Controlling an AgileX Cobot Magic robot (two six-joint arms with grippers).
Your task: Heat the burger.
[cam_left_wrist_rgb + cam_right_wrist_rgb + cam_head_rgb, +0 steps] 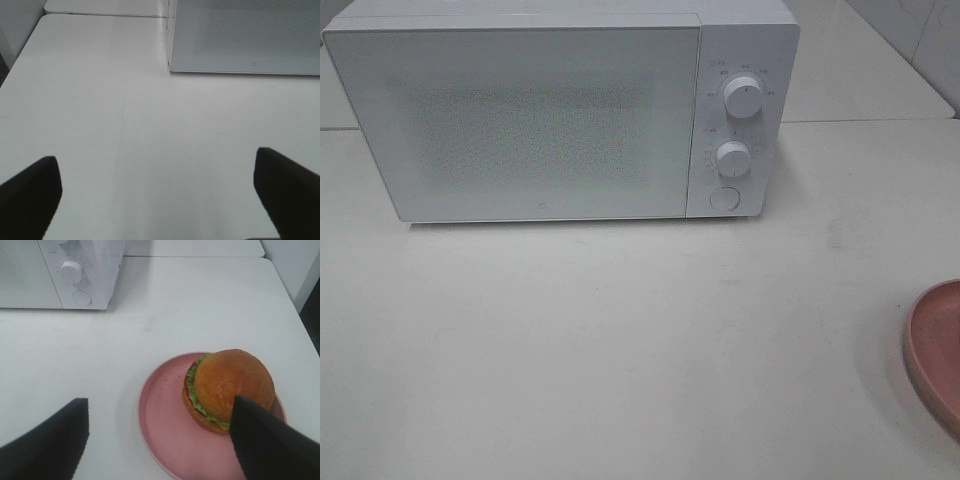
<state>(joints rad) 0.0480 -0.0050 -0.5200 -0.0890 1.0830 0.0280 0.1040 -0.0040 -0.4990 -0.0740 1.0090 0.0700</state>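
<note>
Right gripper (pixel 157 437): jaws spread, empty, above pink plate (pixel 165 435). Burger (pixel 227 390) upright on plate, near one black finger (pixel 265 445), at table's right edge. Left gripper (pixel 157 192): jaws spread wide over bare white table (pixel 150 125). White microwave (pixel 560 110) behind, door closed.

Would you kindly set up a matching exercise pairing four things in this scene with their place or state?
Things:
1. burger
2. microwave door
3. pink plate
4. left gripper

Descriptions:
A. closed
B. open, holding nothing
C. on the table, right of the microwave
D. sitting on the plate

Pairs: 1-D, 2-A, 3-C, 4-B
</note>
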